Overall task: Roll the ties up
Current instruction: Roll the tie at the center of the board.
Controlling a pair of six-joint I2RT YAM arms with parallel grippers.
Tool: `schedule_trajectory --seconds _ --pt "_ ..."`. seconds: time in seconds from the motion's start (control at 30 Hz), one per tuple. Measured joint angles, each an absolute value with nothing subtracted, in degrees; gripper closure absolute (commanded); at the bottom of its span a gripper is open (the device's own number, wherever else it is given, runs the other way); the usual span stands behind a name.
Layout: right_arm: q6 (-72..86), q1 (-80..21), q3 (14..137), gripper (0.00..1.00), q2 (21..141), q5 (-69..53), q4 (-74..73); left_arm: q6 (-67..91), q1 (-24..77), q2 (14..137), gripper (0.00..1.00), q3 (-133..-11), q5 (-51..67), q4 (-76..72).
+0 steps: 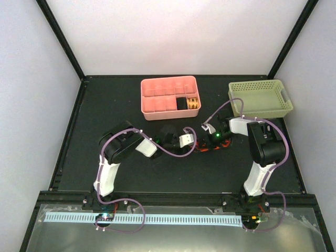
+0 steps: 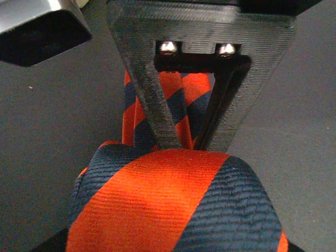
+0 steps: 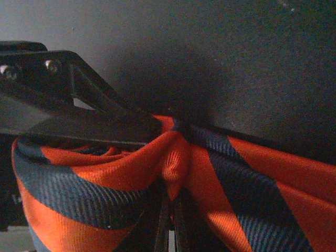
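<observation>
Tie (image 2: pixel 173 205), orange-red with navy diagonal stripes, lies bunched on black table (image 1: pixel 131 168), about mid-table between near and far edges, slightly toward right edge. Both arms meet over it.

Left gripper (image 2: pixel 185 143) drawn in on tie: strip of fabric pinched between tips, wide striped fold bulging in front of it.

Right gripper (image 3: pixel 165 168) clenched on tie: fabric puckered where pinched, rest running off to right.

Pink tray (image 1: pixel 168 80) near far edge, centre. Green basket (image 1: pixel 260 113) toward far right corner. Both apart from tie.
</observation>
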State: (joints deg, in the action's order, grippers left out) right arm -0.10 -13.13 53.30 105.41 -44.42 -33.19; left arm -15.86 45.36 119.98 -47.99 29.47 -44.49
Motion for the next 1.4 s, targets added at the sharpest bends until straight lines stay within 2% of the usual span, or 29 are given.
schedule_trajectory --seconds 0.3,0.4,0.7,0.83,0.97,1.0,1.13,1.17,1.2,1.3,1.4 --pt "-4.95 -11.03 53.78 0.35 100.09 -43.38 -36.88 -20.93 45.39 112.97 0.64 -45.93 25.39 -32.25" --pt "-4.21 -10.46 53.89 0.33 97.27 -45.12 -36.91 -22.02 45.52 112.25 0.64 -46.09 24.34 -30.06" --pt "0.23 -15.18 53.89 0.44 97.36 -48.99 -32.03 -22.98 45.89 112.09 0.63 -47.92 23.27 -26.11" --pt "0.49 -16.49 53.95 0.60 99.50 -48.53 -30.87 -23.00 45.89 112.07 0.63 -48.27 23.24 -25.43" --pt "0.10 -16.53 54.41 0.55 100.62 -48.71 -31.00 -22.98 45.89 112.07 0.63 -48.56 23.16 -24.77" --pt "-0.21 -16.53 54.46 0.57 100.62 -48.66 -31.16 -22.98 45.89 112.07 0.63 -48.62 23.16 -24.64" --pt "-1.15 -16.53 54.39 0.93 100.55 -49.04 -31.18 -22.98 45.89 112.07 0.63 -48.71 23.14 -24.40" --pt "-1.17 -16.51 54.26 0.98 100.36 -49.34 -31.00 -22.98 45.89 112.07 0.62 -48.71 23.14 -24.34" --pt "-1.39 -16.49 54.22 0.98 100.16 -49.47 -30.85 -22.96 45.89 112.07 0.61 -48.73 23.11 -24.25" --pt "-1.28 -16.40 54.22 0.98 99.96 -49.21 -30.74 -22.96 45.89 112.07 0.53 -48.77 23.03 -24.12" --pt "-1.65 -16.40 54.24 0.99 99.96 -48.25 -30.76 -22.79 45.89 112.07 0.33 -48.88 22.92 -23.81"
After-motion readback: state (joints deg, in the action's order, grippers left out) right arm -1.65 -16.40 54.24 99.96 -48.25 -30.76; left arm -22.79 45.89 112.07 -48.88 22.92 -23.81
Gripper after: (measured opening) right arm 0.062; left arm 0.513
